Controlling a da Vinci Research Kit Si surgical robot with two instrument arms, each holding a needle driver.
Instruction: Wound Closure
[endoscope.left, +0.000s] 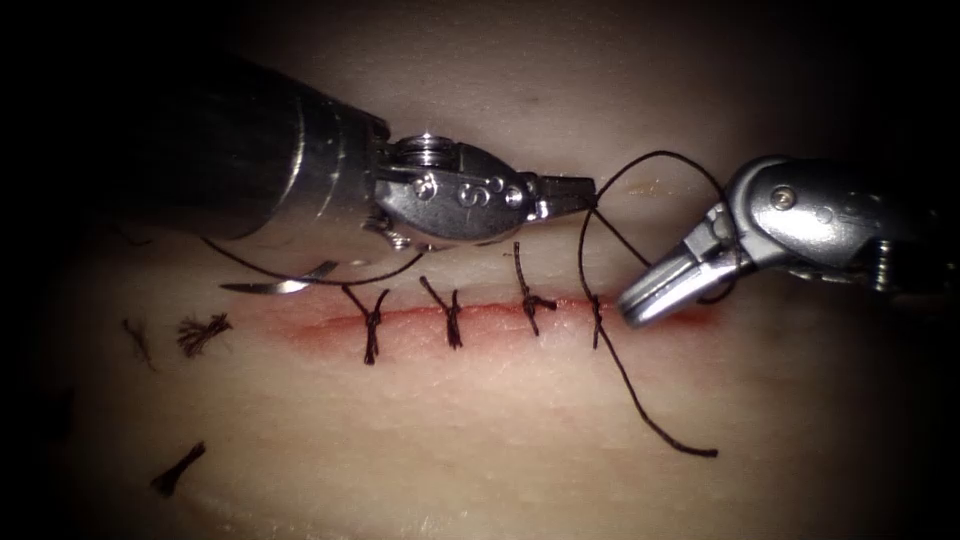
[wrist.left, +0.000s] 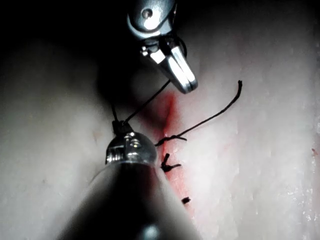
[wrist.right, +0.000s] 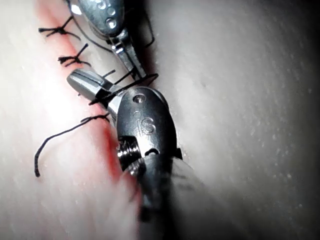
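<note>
The thread's (endoscope.left: 640, 405) loose tail lies on the near tissue (endoscope.left: 500, 450), below the cut (endoscope.left: 420, 322). At the cut's right end, the right end effector (endoscope.left: 640, 300) is pressed together, with thread looped around it. Beyond, the left end effector (endoscope.left: 575, 195) pinches the thread. The needle (endoscope.left: 275, 285) lies free on the tissue, left.
</note>
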